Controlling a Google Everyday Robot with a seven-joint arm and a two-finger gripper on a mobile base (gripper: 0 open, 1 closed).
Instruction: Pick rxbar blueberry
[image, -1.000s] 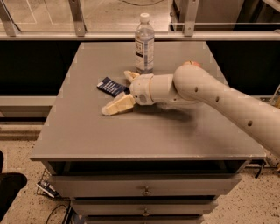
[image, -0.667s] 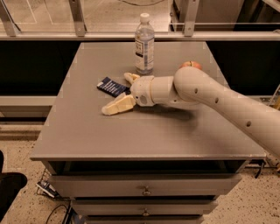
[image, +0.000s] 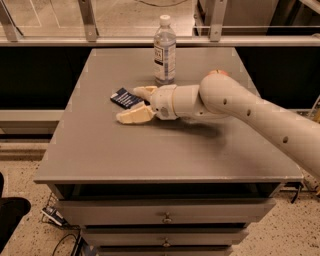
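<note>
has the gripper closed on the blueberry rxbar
No, the gripper is low over the table with its two fingers spread apart, and the rxbar blueberry lies flat by their tips.

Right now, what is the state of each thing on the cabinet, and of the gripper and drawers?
rxbar blueberry: lying flat, not gripped.
water bottle: upright, cap on.
gripper: open, low over the cabinet top, at the bar.
apple: mostly hidden behind the arm.
drawers: shut.
</note>
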